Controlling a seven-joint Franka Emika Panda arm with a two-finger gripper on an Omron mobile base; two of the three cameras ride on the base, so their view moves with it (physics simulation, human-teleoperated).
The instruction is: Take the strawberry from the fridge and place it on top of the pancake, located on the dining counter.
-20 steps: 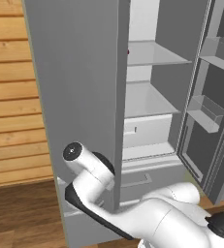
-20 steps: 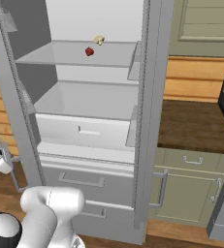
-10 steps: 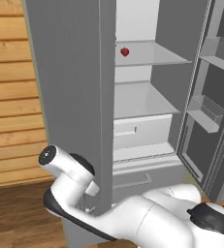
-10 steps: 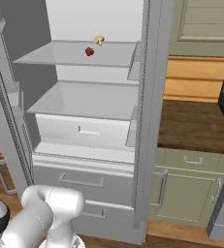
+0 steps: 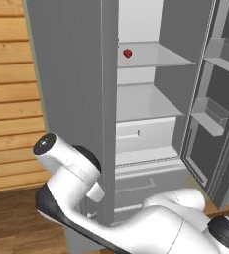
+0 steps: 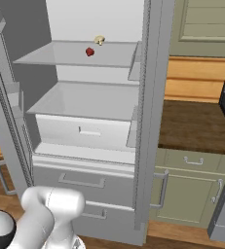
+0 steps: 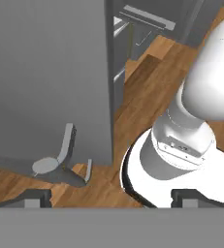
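Note:
The fridge (image 5: 71, 99) stands with both doors swung open. The strawberry (image 5: 128, 52) is a tiny red berry lying on the upper shelf (image 6: 89, 51). Low down by the outer face of the left door, my gripper (image 7: 111, 197) is open, its two dark fingertips (image 7: 33, 196) set wide apart with nothing between them. The door's bar handle (image 7: 60, 157) runs just beyond the left tip, apart from it. My arm's wrist (image 5: 51, 146) sticks out left of the door edge. The pancake and the dining counter are out of view.
A small tan mushroom (image 6: 99, 40) sits behind the strawberry. The right door (image 5: 210, 114) carries bins. Two grey drawers (image 6: 84, 182) lie below the shelves. A brown worktop (image 6: 196, 126) over green cabinets stands to the right. A wood plank wall (image 5: 12, 99) is on the left.
The gripper has opened and come off the door handle. The left door has swung wider, uncovering the strawberry in the left base view. The wrist has moved left.

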